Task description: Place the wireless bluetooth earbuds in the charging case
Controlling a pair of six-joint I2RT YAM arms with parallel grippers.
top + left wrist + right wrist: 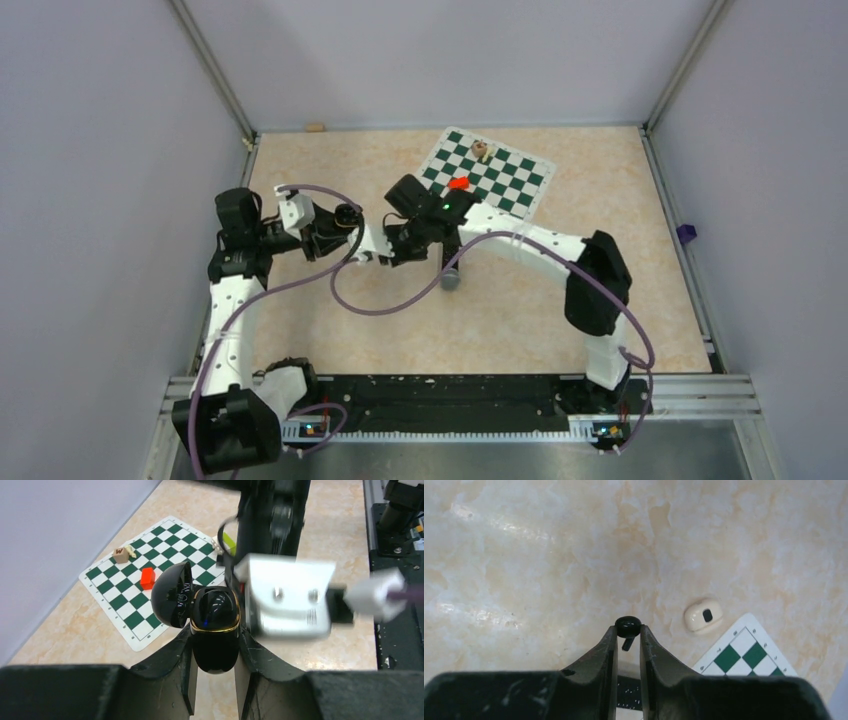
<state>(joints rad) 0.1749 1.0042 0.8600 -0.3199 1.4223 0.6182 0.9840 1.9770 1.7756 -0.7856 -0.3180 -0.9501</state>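
In the left wrist view my left gripper [215, 634] is shut on the lower body of a glossy black charging case [215, 611] with a gold rim. Its lid [172, 595] hangs open to the left. The right arm's blurred white wrist block [290, 597] sits close beside the case's open top. My right gripper [628, 630] is shut on a tiny black earbud [628, 625] at its fingertips, stem pointing back between the fingers. An off-white rounded object lies on the table near the mat's corner. From above, both grippers [362, 250] [392, 252] meet at table centre-left.
A green-and-white chess mat [500, 180] lies at the back with a red piece [459, 183] and a small wooden block [481, 150] on it. A grey microphone [451, 278] lies under the right arm. A yellow-green block [229, 542] shows behind the case. Purple cables loop between the arms.
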